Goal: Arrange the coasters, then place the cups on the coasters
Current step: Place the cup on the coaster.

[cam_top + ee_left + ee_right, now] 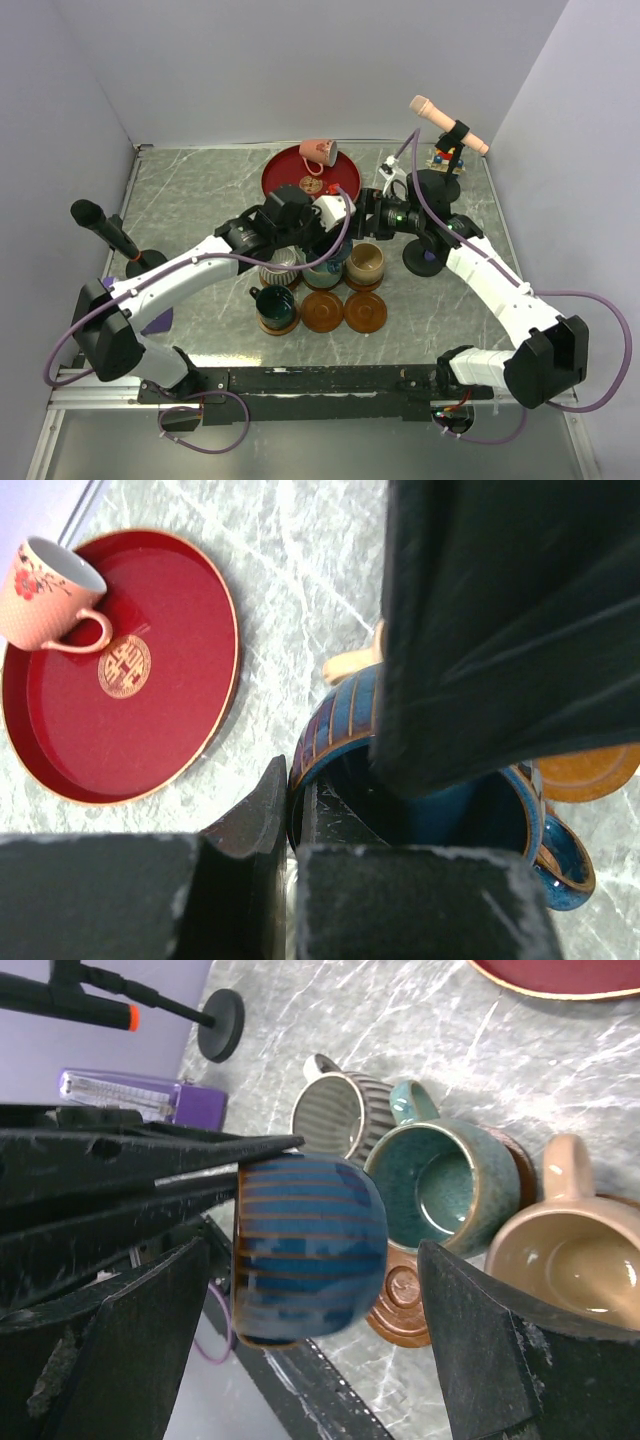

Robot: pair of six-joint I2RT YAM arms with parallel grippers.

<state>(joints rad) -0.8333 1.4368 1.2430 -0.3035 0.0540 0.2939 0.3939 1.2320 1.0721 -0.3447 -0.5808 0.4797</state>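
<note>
My left gripper (290,792) is shut on the rim of the dark blue cup (430,810), one finger inside and one outside, and holds it in the air. My right gripper (312,1260) stands open with the same cup (310,1250) between its wide-apart fingers. Below, the grey ribbed cup (335,1115), the teal cup (440,1180) and the beige cup (570,1260) stand in a row. The dark green cup (272,303) sits on a coaster. Two bare coasters (322,311) (365,311) lie beside it. The pink cup (318,152) lies tilted on the red plate (290,175).
A black microphone on its stand (100,228) is at the left and a peach one (448,125) at the back right. A purple object (140,1095) lies near the left stand. Both arms meet over the row of cups.
</note>
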